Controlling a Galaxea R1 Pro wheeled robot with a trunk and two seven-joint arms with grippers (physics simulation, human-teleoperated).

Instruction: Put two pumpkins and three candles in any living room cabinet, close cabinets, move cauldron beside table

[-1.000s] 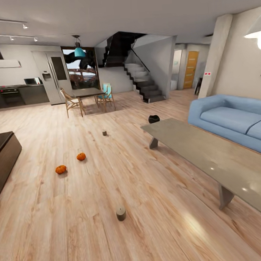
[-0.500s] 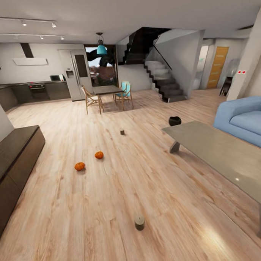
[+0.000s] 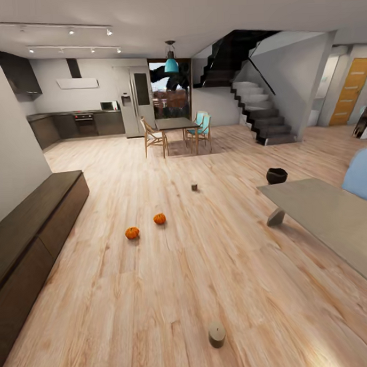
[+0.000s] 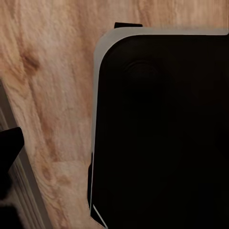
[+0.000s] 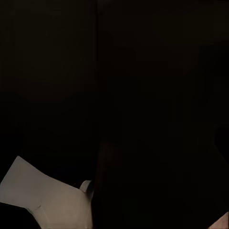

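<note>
Far left, the cabinet (image 3: pixel 31 233) runs along the wall, its dark flat fronts all flush — with no handles, there is probably little to grip, so opening one may mean pressing or catching an edge. Right of it, on bare plank floor (image 3: pixel 130 303), sit the 2 pumpkins (image 3: pixel 132 232) (image 3: pixel 160 218), just apart from each other; they look light and rigid, and their ribs should give pads purchase across the belly rather than at the stem. Further right, 1 candle (image 3: pixel 194 187) stands far off and another candle (image 3: pixel 217 333) near — smooth stubby cylinders, likely to tip, best pinched around the side. The third I cannot find. At right, the cauldron (image 3: pixel 276 175) sits close to the far end of the table (image 3: pixel 334 219), whose sharp corner bounds the open floor; room between cabinet and table is wide. The wrist views show dark housing, so I cannot tell how either pair of jaws stands.
</note>
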